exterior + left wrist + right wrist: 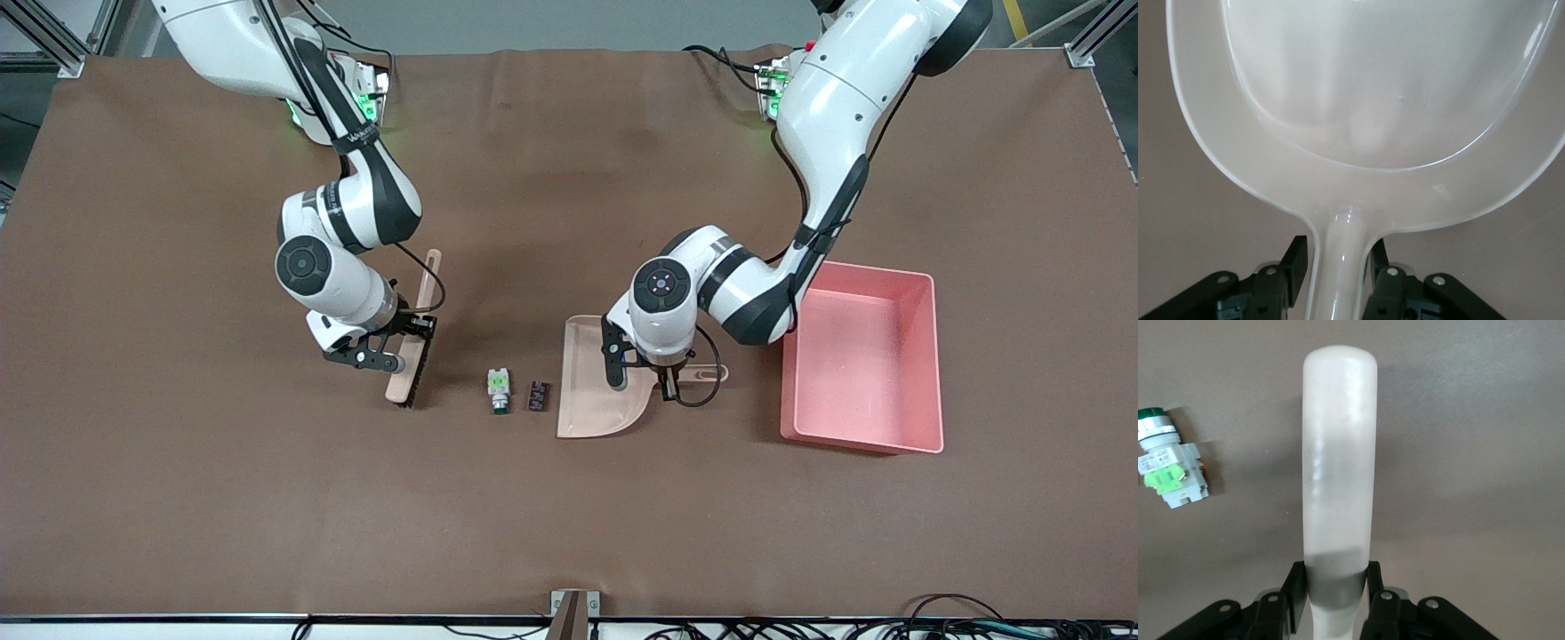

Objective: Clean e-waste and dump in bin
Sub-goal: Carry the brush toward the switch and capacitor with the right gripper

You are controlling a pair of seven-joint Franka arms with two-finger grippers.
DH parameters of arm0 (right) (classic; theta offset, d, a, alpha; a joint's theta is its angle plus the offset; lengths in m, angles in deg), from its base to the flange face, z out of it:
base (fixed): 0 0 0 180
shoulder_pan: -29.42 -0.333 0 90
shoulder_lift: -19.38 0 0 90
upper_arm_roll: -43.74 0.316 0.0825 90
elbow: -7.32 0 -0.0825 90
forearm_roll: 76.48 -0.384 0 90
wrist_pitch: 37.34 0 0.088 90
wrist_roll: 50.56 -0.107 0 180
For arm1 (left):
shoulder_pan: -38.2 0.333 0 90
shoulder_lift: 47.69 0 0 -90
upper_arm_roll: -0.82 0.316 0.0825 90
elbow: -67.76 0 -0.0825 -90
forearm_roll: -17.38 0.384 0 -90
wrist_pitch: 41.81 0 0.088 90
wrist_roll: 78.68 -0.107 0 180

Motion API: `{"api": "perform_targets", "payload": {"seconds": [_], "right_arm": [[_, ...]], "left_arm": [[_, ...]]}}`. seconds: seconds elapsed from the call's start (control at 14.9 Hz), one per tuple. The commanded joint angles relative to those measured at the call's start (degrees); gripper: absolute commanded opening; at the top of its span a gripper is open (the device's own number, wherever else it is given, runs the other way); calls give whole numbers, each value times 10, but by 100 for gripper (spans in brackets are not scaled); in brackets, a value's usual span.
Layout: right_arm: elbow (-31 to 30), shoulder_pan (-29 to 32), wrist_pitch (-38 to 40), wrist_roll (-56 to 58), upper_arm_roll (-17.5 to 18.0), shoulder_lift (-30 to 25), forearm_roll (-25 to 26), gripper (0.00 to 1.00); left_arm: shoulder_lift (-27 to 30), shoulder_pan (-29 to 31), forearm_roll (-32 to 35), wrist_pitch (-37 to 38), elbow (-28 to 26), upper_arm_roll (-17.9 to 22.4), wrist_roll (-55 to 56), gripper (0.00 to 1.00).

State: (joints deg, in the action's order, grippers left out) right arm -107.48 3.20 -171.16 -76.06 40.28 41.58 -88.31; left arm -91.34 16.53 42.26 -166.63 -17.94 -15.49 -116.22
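The right gripper [388, 348] is clamped on a long-handled brush [416, 338], its 2 fingers [1295, 587] pressed against the sides of the brush's pale back. The brush runs lengthwise toward and away from the front camera, handle end pointing toward the robots' bases, dark bristles facing the middle of the table, and its head end looks to be down on the brown table [569, 516].

The 2 pieces of e-waste lie side by side between the brush and the dustpan. The white part [499, 391] with the green patch is closer to the brush; its long axis also runs toward the front camera, with its round metal end pointing at that camera. In the right wrist view the same part [1168, 467] shows a green cap and a metal ring at that end. The dark chip [536, 396] lies just beside the dustpan's open edge, apart from the white part, long axis the same way.

The left gripper [642, 372] is closing on the handle of the beige-pink dustpan [591, 391], fingers [1295, 261] on either side of the handle's neck. The pan's mouth faces the e-waste and the brush; its handle points toward the bin.

The bin [927, 356], a pink tray, sits on the table toward the left arm's end, just past the dustpan handle, long axis toward the front camera.
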Motion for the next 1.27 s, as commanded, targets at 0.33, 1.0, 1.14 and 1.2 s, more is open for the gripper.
{"api": "perform_targets", "payload": {"seconds": [0.33,1.0,1.14,1.2], "right_arm": [[22,-42,-39,-11,-5,31,-50,1],[77,-68,-90,-17,-5,94,-50,1],[87,-74,-90,-29,-5,103,-50,1],[88,-77,-91,-36,-5,106,-50,1]], "left_arm": [[-7,-1,11,-7,11,-1,1,22],[-10,-7,39,-23,11,-1,-84,1],[-12,-7,39,-23,11,0,-90,1],[-12,-7,39,-23,11,0,-90,1]]}}
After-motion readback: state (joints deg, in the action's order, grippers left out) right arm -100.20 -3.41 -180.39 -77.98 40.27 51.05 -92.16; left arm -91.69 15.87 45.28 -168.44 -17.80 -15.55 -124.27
